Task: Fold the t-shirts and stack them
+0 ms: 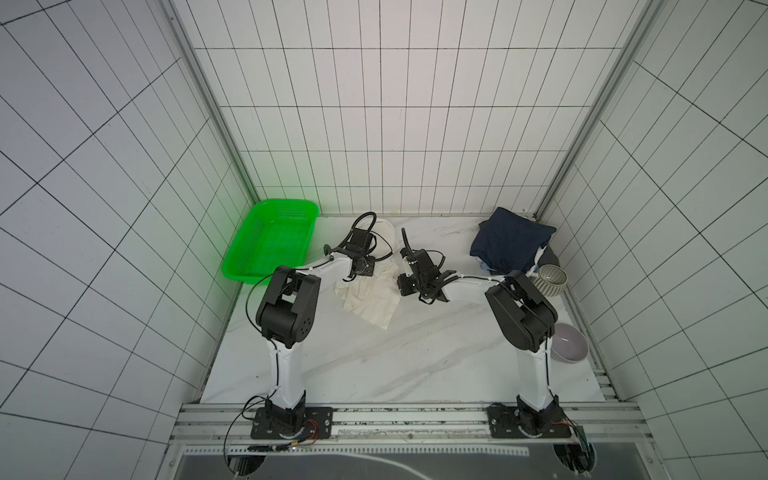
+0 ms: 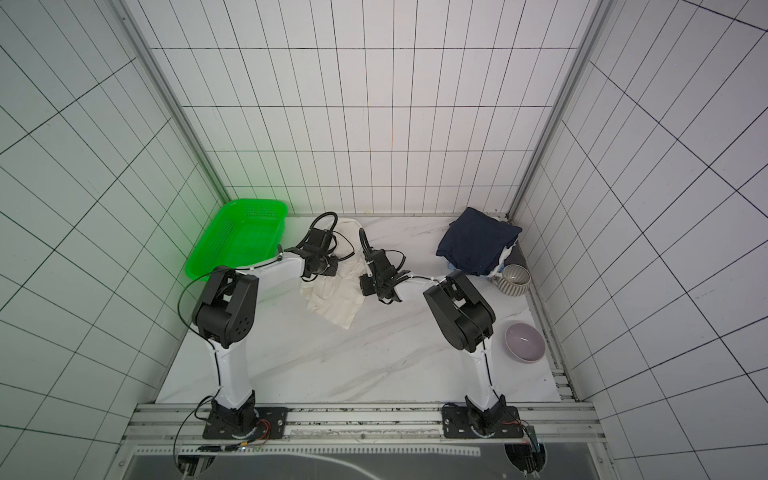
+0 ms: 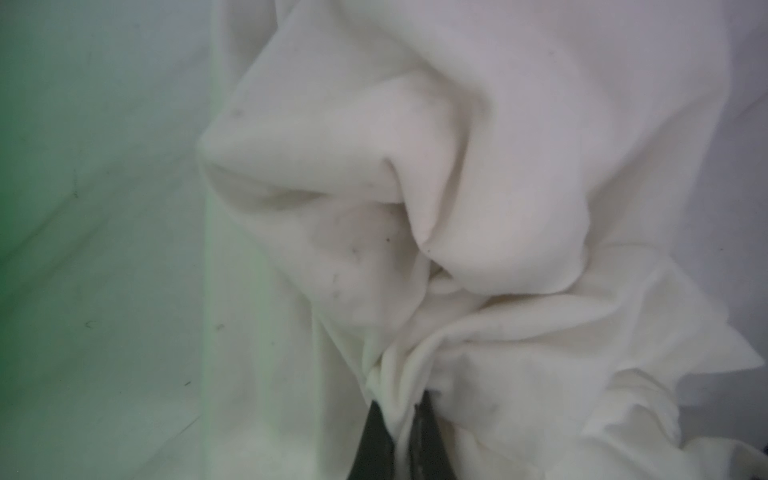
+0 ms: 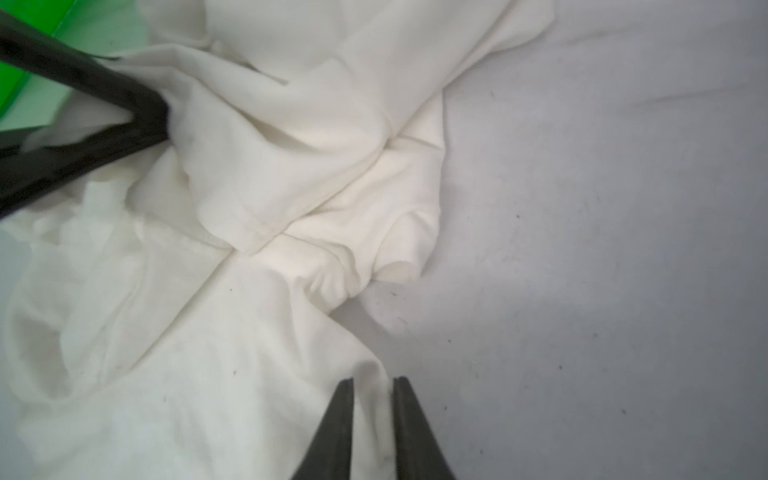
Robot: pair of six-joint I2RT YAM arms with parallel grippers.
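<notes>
Both top views: crumpled cream shirt (image 1: 370,301) lies mid-back on the marble table (image 1: 374,365), under both wrists. A navy shirt (image 1: 509,245) tops the folded stack in the back right corner.
Left wrist: left gripper (image 3: 401,401) is clamped on a bunched, speckled fold.
Right wrist: right gripper (image 4: 372,386) pinches a thin ridge at the shirt's edge, with the green basket (image 4: 16,83) beyond.

- Left arm (image 1: 286,309) rises from its base, elbow bent, forearm reaching inward.
- Left gripper (image 3: 400,399): jaws clamped tight, a bunch of the cream shirt (image 3: 457,166) pinched between them.
- Right arm (image 1: 521,316) mirrors it, forearm angled toward the middle.
- Right gripper (image 4: 374,380): jaws nearly together, nipping a fold at the shirt's edge.
- Both wrists near each other, pitched downward.
</notes>
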